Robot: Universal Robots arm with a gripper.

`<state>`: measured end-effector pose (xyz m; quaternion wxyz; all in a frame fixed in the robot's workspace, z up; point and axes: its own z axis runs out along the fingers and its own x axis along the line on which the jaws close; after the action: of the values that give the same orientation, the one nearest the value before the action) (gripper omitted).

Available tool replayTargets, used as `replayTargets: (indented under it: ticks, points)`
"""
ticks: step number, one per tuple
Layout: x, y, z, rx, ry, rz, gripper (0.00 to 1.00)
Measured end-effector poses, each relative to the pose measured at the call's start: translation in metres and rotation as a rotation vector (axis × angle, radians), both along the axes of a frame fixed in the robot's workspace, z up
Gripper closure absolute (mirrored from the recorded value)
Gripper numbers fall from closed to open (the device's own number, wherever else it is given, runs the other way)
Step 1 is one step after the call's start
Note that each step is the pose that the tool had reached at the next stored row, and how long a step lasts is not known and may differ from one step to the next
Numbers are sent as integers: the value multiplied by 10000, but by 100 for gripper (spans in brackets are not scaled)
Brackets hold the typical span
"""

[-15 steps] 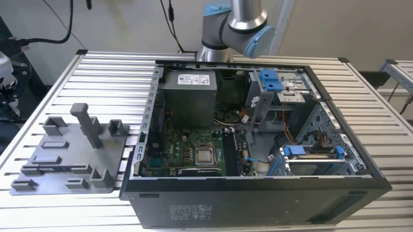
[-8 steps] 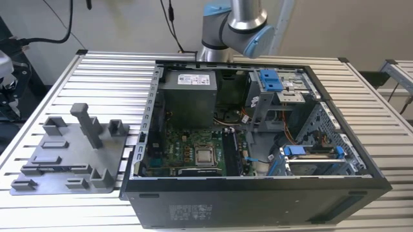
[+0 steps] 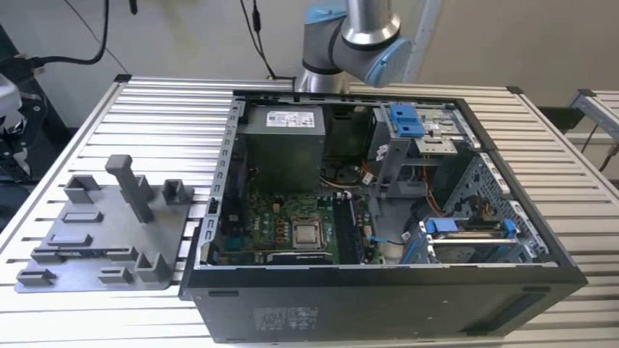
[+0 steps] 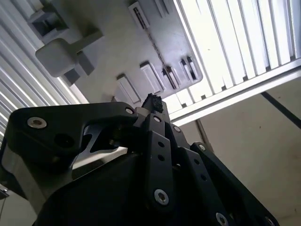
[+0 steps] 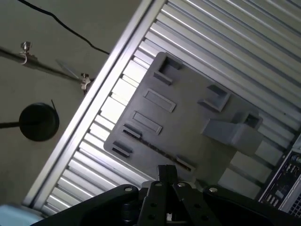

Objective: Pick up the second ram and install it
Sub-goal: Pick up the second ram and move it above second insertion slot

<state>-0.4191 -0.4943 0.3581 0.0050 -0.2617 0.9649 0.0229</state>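
Gripper [image 5: 167, 173]: fingers pressed together in both wrist views, nothing seen between them. It hangs above the grey plate [image 5: 188, 113], tips over the slotted edge and apart from it. Ram [image 5: 157, 149]: probably the thin dark strip on edge along that slot row, too slim to confirm. Open case [image 3: 387, 297] sits beside the plate. Step, as I read it: approach for the pick, not yet grasped. The pick calls for fingers parted and squared to the strip's long faces.

A ribbed silver aluminium table [image 3: 145, 123] stands before a plain pale wall [image 3: 193, 36] with hanging black cables [image 3: 256, 22]; the floor [image 5: 28, 84] is smooth grey.
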Motion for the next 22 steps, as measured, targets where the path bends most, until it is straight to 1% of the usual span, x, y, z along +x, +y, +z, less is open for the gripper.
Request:
replayTargets:
  ticks: [8,10,12,22]
  points:
    - [0,0,0,0,1,140,89]
    - [4,-13,1,-2,3,143,89]
    - [5,-14,-4,-1,0,187,89]
    - [4,-15,-53,0,-1,1965,89]
